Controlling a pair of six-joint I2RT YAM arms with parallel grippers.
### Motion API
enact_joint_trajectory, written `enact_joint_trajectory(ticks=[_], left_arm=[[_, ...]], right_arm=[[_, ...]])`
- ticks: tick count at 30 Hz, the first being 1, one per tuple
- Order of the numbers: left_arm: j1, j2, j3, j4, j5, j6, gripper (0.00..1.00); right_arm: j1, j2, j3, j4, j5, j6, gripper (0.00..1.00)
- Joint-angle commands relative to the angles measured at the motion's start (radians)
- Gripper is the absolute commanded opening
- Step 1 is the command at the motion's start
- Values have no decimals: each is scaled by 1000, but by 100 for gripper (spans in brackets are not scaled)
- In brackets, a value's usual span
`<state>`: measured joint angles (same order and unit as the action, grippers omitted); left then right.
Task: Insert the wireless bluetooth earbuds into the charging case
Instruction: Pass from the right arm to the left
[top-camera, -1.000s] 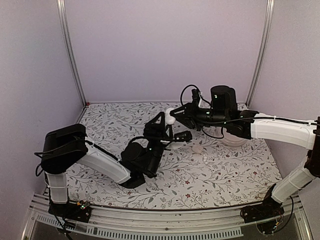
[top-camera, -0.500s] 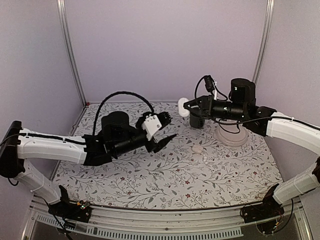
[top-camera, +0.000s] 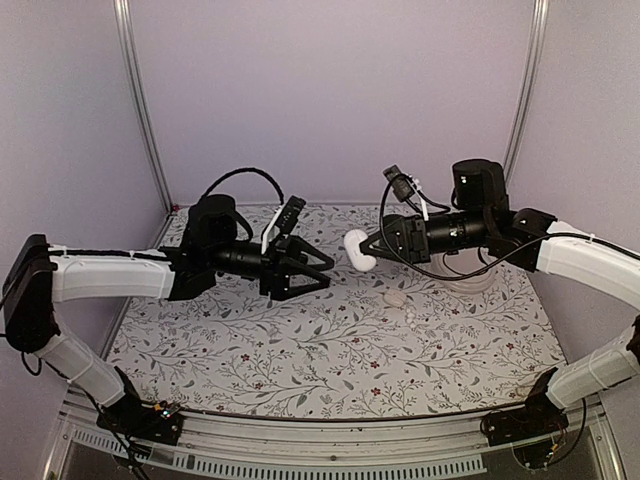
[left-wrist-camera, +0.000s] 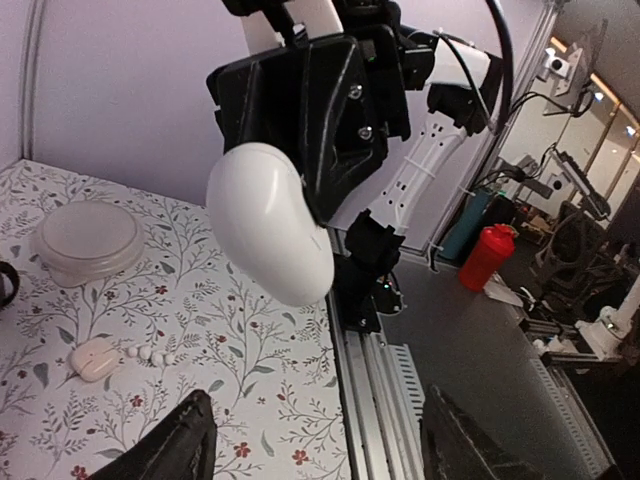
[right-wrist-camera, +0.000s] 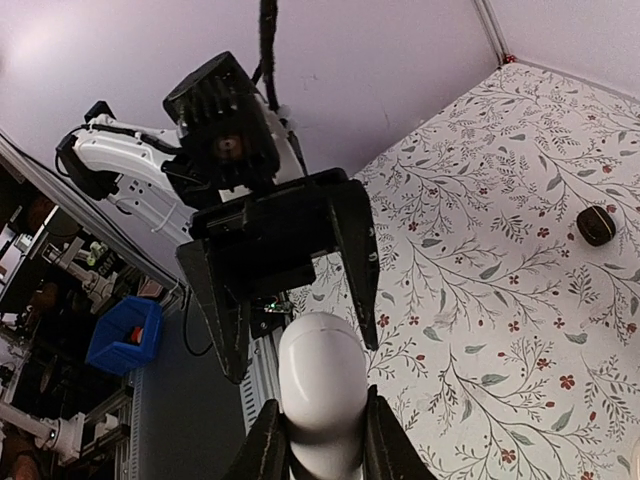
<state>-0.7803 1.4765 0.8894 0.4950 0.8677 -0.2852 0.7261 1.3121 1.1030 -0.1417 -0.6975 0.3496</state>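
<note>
While in R claw (right-wrist-camera: 322, 445): 1 case (right-wrist-camera: 320, 375).

The flower-patterned counter (top-camera: 300, 350) carries a round clear tub (top-camera: 470, 283); near it lie small pale earbuds (top-camera: 397, 298).

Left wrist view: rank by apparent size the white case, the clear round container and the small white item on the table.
1. white case, though it is nearest the camera.
2. clear round container.
3. small white item.

Charging case (top-camera: 358, 250): one. Small pale pieces (top-camera: 396, 298): two. Round lidded container (left-wrist-camera: 88, 238): one. Claws: two, left claw (top-camera: 322, 273), right claw (top-camera: 370, 250).
</note>
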Motion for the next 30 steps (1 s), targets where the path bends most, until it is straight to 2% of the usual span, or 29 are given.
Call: enact_joint_trajectory(ticks=[1,11,17,30], left_arm=[[8,58,45,80,184,-175,70],[9,121,91,147,254,-304,60],[9,133,125,90,222,-279,53],[8,151,153,40,229,-258,45]], right_arm=[[55,13,69,-85,-18,-99,3],[85,43,132,-193,17,-184,3],[102,65,146,-207,4,-195,3],[115,103,190,-269,13,-217,3]])
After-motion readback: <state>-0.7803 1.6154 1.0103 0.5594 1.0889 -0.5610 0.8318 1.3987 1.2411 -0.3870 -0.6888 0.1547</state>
